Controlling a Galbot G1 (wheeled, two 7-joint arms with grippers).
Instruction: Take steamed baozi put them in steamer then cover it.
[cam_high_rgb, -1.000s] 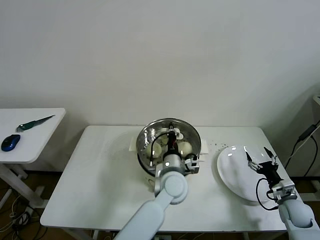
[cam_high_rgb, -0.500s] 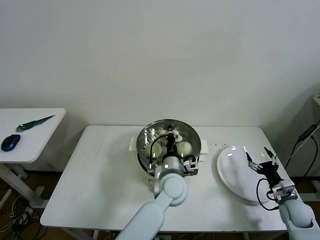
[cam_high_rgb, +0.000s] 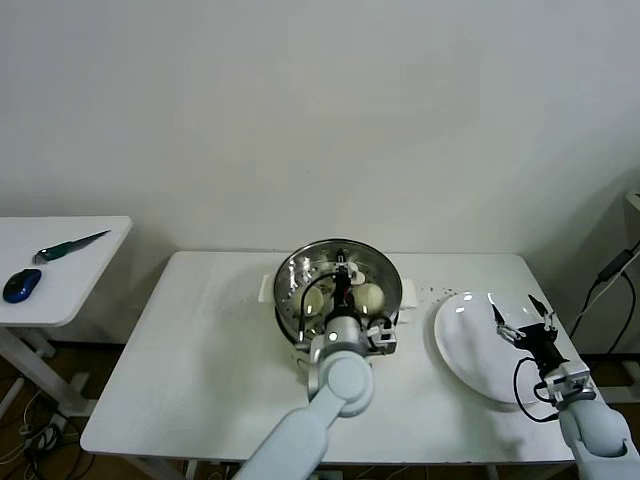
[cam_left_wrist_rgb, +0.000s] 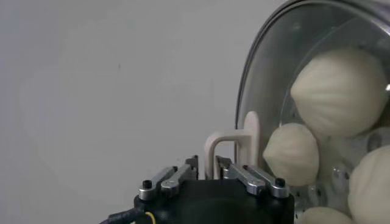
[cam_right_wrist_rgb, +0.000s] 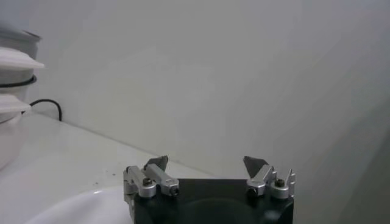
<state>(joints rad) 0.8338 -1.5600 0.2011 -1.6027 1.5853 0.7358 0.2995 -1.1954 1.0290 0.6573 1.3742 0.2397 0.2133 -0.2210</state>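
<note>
Left tool: closed on the white handle of the cover, seen over the steamer.
Right tool: held open over the white plate near the tabletop's right edge.
Cover: seated on the steamer, centred toward the tabletop's far edge.
Steamed baozi: 4 are seen through the glass, inside the steamer.
Side table: a blue mouse and a green tool-shaped object are carried.

Pale blue-grey arms, black cabled silver-linked claws.
</note>
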